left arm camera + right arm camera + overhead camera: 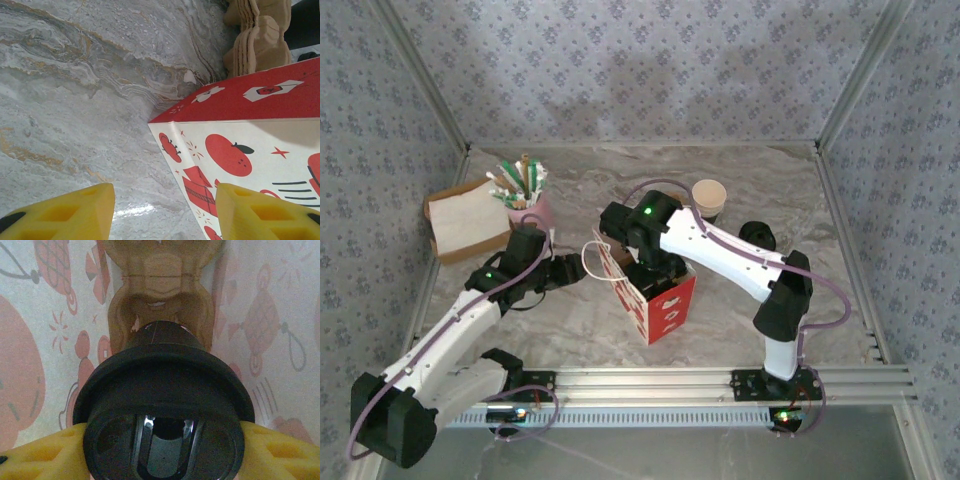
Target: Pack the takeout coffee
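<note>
The takeout coffee (162,405) is a small black cup with its black lid on, and it hangs inside the red paper bag (660,305). My right gripper (162,452) is shut on it, a yellow finger (280,452) on each side, lid toward the camera. Below the cup a brown cardboard carrier (160,290) lies between the bag's printed walls (30,340). From above, the right gripper (645,270) reaches down into the bag's mouth. My left gripper (165,212) stands open, well above the table beside the bag (240,145), nothing between its fingers.
A white and tan paper cup (709,197) stands at the back, with a round black object (757,235) to its right. A pink cup of stir sticks (525,195) and a napkin box (465,220) sit at the back left. Brown cardboard (257,40) shows beyond the bag.
</note>
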Action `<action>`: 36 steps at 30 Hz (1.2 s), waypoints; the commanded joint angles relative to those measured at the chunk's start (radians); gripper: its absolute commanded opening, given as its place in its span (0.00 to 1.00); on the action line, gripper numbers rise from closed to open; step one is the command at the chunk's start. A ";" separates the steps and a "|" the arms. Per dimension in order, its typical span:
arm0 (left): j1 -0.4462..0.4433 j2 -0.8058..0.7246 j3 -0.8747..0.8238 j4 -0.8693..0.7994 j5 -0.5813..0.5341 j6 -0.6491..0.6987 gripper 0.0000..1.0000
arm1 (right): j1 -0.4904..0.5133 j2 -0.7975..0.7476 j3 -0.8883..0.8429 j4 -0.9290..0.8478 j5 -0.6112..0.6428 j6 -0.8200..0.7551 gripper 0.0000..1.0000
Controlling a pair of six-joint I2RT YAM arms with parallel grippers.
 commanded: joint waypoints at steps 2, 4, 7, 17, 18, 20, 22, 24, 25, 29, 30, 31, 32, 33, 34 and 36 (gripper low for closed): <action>-0.007 -0.001 0.007 -0.006 -0.011 -0.010 0.56 | 0.005 -0.034 -0.001 -0.011 -0.001 -0.015 0.64; -0.007 -0.001 0.008 -0.007 -0.011 -0.009 0.56 | 0.005 -0.035 -0.005 -0.008 -0.001 -0.015 0.64; -0.009 -0.001 0.008 -0.007 -0.011 -0.010 0.56 | 0.005 -0.040 -0.010 -0.002 0.001 -0.015 0.64; -0.010 0.002 0.008 -0.007 -0.014 -0.013 0.56 | 0.011 -0.058 -0.030 0.015 0.008 -0.018 0.64; -0.010 0.002 0.008 -0.006 -0.015 -0.012 0.56 | 0.012 -0.058 -0.031 0.016 0.007 -0.018 0.64; -0.012 0.003 0.008 -0.008 -0.016 -0.012 0.56 | 0.011 -0.059 -0.034 0.019 0.007 -0.019 0.64; -0.012 0.001 0.008 -0.008 -0.017 -0.013 0.56 | 0.011 -0.058 -0.036 0.021 0.006 -0.018 0.64; -0.012 0.000 0.008 -0.010 -0.018 -0.014 0.56 | 0.011 -0.058 -0.040 0.024 0.008 -0.017 0.64; -0.013 0.000 0.007 -0.009 -0.017 -0.014 0.56 | 0.010 -0.058 -0.043 0.024 0.007 -0.017 0.64; -0.013 -0.001 0.008 -0.010 -0.019 -0.013 0.56 | 0.007 -0.055 -0.048 0.028 0.009 -0.016 0.64; -0.013 -0.002 0.008 -0.011 -0.019 -0.013 0.56 | 0.007 -0.054 -0.048 0.030 0.008 -0.017 0.64; -0.013 -0.001 0.007 -0.011 -0.019 -0.013 0.56 | 0.007 -0.054 -0.050 0.032 0.007 -0.016 0.64; -0.013 -0.002 0.007 -0.010 -0.019 -0.012 0.56 | 0.006 -0.054 -0.053 0.033 0.007 -0.018 0.64; -0.013 0.000 0.007 -0.010 -0.020 -0.013 0.56 | 0.006 -0.054 -0.054 0.034 0.007 -0.016 0.64; -0.013 -0.001 0.007 -0.010 -0.019 -0.013 0.56 | 0.006 -0.054 -0.057 0.036 0.005 -0.016 0.64; -0.013 -0.001 0.007 -0.010 -0.019 -0.014 0.56 | 0.004 -0.054 -0.062 0.040 0.003 -0.017 0.64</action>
